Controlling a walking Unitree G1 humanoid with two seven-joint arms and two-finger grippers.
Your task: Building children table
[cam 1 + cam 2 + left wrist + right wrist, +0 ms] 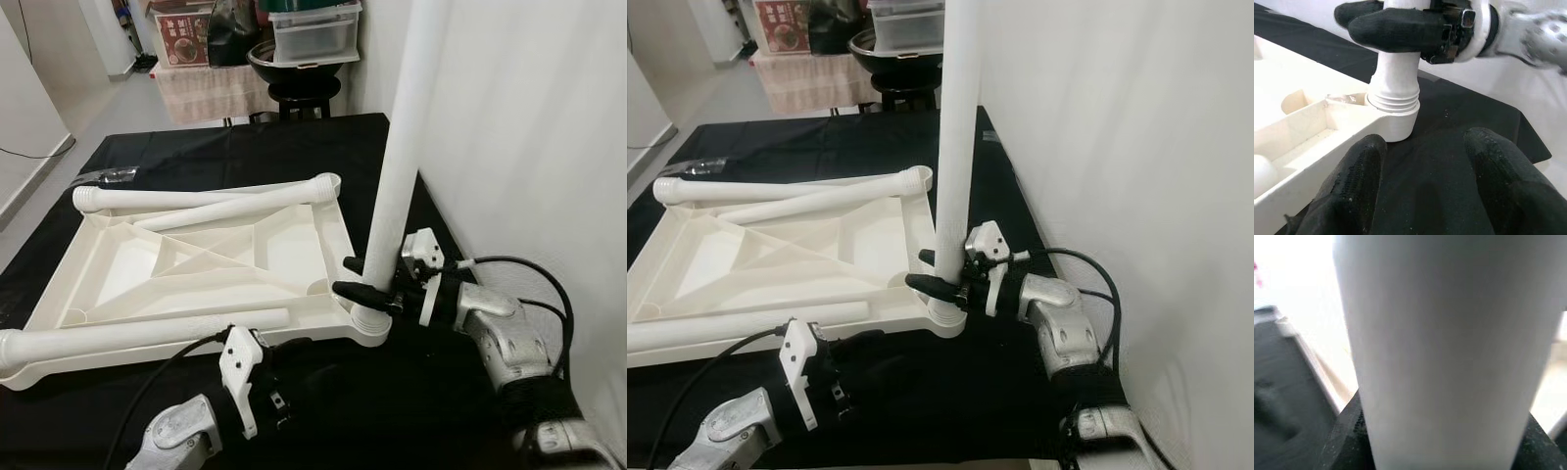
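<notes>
A black-covered desk (245,147) fills the middle of the frame. On it lies the white tabletop (186,264), upside down, at centre left, with loose legs (196,201) lying across it. At its lower-right corner socket a white leg (397,166) stands upright. The right gripper (367,279), right of centre, has its jaws clamped around that leg just above the socket. The left gripper (1425,196), at the bottom, has its jaws spread wide, holding nothing.

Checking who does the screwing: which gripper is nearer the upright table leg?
Right. The right gripper clamps the upright leg just above its socket; the left gripper sits open, apart, beside the tabletop.
</notes>
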